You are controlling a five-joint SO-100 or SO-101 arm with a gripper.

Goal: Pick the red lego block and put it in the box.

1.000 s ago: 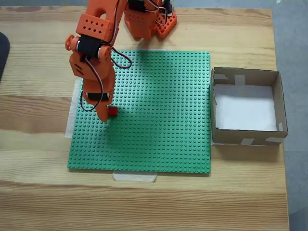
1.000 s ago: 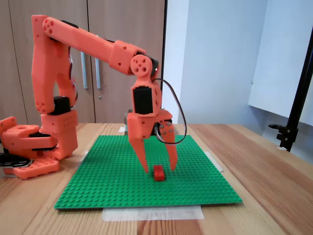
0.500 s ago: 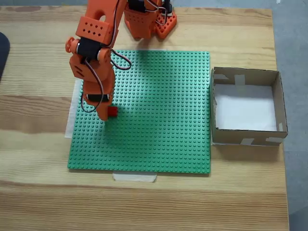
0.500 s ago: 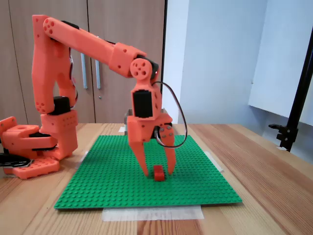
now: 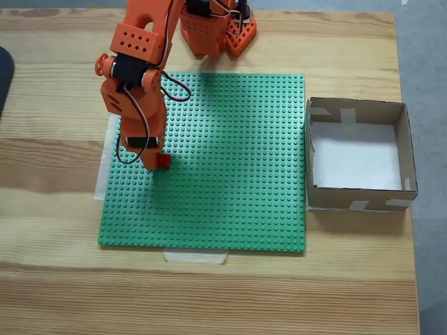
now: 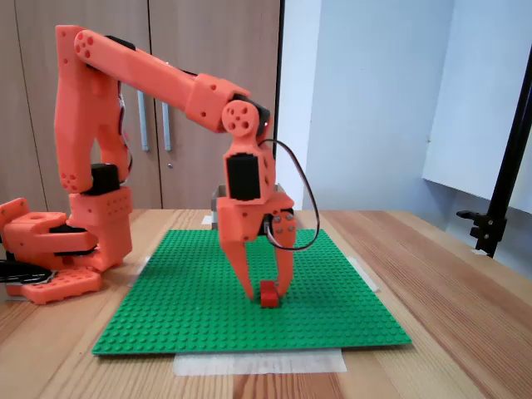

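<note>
My jaws straddle the red lego block [image 6: 268, 293] on the green baseplate [image 6: 191, 307], fingertips low beside it, narrowed but not visibly clamped, ready to pinch.

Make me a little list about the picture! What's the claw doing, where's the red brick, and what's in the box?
claw: orange, pointing down, fingers closing around the brick, not yet lifted
small red studded Lego brick: sitting on the large green studded baseplate, between the fingers
shallow brown cardboard box: beside the baseplate, nothing inside, white bottom showing
table: pale wood
</note>
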